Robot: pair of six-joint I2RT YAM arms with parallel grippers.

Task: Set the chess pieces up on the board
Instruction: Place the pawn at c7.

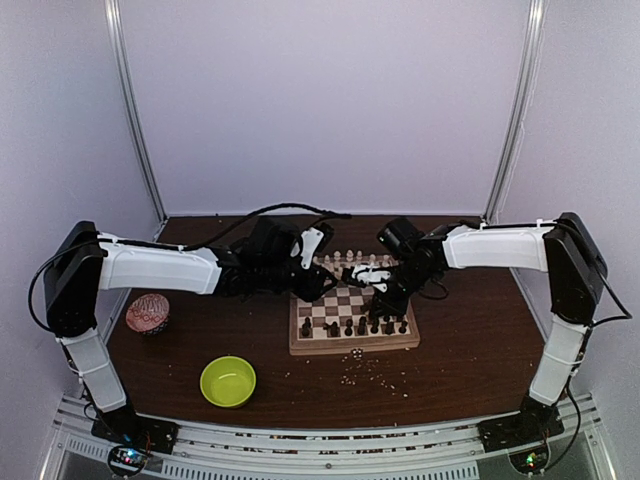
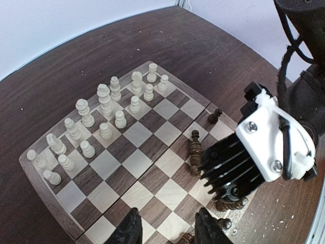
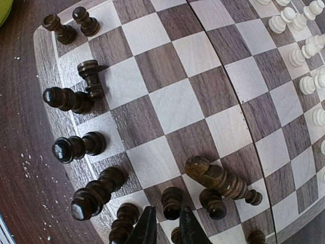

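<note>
Illumination is diffuse and even, from overhead. Shadows under the chess pieces (image 3: 76, 147) are short and soft. The top view is low in detail, with small items barely resolved. The wrist views are sharp at centre, and strong barrel distortion bends the board (image 2: 167, 161) edges. The dark pieces show a mild sheen.

This is a robotics lab test cell. Plain pale wall panels (image 1: 320, 100) close in the far side and both flanks, joined at the far corners by slim metal posts (image 1: 137, 120). A dark wooden table (image 1: 470, 350) fills the floor of the enclosure. Along its near edge runs a slotted aluminium rail (image 1: 330, 452), to which the white-and-black left arm (image 1: 150, 268) and right arm (image 1: 500, 248) are bolted. Black cables (image 1: 265, 212) loop off the arms, and small lit circuit boards (image 1: 127, 459) sit by each base. On the table lie staged props: a chessboard (image 1: 352, 346) between the arms and a lime-green bowl (image 1: 228, 381) to the near left.
</note>
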